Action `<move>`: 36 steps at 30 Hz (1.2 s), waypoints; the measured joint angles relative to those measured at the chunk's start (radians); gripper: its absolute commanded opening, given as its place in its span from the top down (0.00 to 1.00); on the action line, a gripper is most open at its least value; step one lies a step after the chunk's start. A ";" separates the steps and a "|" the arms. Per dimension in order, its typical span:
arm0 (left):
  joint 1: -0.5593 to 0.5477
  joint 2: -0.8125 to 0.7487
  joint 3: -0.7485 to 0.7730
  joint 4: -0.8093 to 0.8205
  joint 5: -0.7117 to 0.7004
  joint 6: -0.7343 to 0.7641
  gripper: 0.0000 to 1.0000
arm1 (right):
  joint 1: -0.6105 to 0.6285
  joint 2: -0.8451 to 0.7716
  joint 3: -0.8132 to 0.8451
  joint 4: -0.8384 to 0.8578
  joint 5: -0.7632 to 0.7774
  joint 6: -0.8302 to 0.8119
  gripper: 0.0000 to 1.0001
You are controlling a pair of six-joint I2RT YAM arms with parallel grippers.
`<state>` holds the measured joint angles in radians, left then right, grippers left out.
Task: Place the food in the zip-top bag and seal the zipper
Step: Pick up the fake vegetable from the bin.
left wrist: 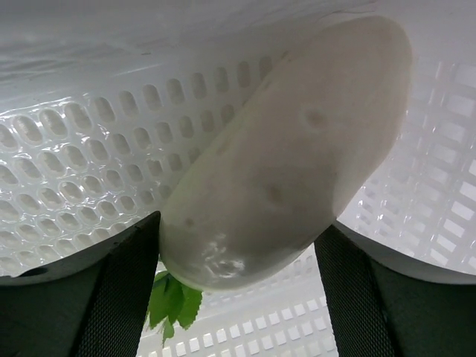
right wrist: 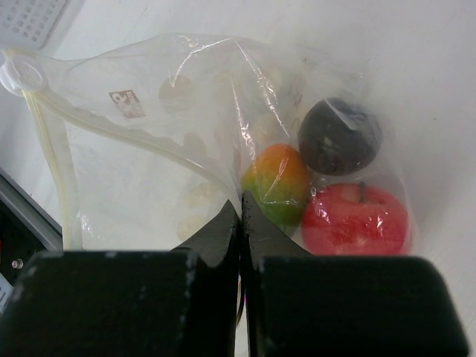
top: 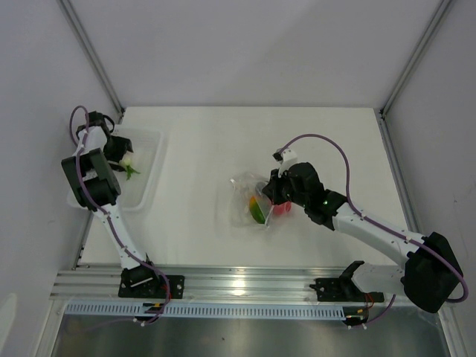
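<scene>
Left end effector [left wrist: 234, 232] around white piece [left wrist: 297, 149]

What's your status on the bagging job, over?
Left claw astride white piece in basket, grip unclear. Right claw shut on bag. Red fruit, dark fruit, orange-green fruit inside; zipper unsealed. No blocker seen.

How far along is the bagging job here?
Done: an orange-and-green piece, a red piece and a dark round piece sit inside the zip-top bag. In hand: the right gripper pinches the bag's edge; the left gripper straddles the white oblong piece in the basket. Left: bagging it, sealing the open zipper.
</scene>
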<state>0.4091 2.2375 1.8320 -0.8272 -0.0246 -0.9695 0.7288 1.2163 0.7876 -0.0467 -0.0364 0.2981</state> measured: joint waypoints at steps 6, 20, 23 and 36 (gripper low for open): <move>0.001 -0.002 -0.012 0.017 0.003 0.012 0.31 | 0.000 0.000 0.000 0.000 -0.006 0.001 1.00; 0.006 -0.106 -0.188 0.177 0.068 0.064 0.97 | 0.000 -0.005 0.000 -0.003 -0.006 0.008 1.00; 0.006 -0.142 -0.234 0.195 0.103 0.071 0.99 | 0.000 -0.010 0.000 -0.006 -0.006 0.009 1.00; 0.006 -0.518 -0.577 0.361 0.253 0.125 0.99 | 0.000 -0.014 0.006 -0.043 0.005 0.021 1.00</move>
<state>0.4156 1.7191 1.2552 -0.4664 0.2287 -0.8444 0.7288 1.2022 0.7933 -0.0895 -0.0311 0.3195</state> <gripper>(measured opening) 0.609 0.003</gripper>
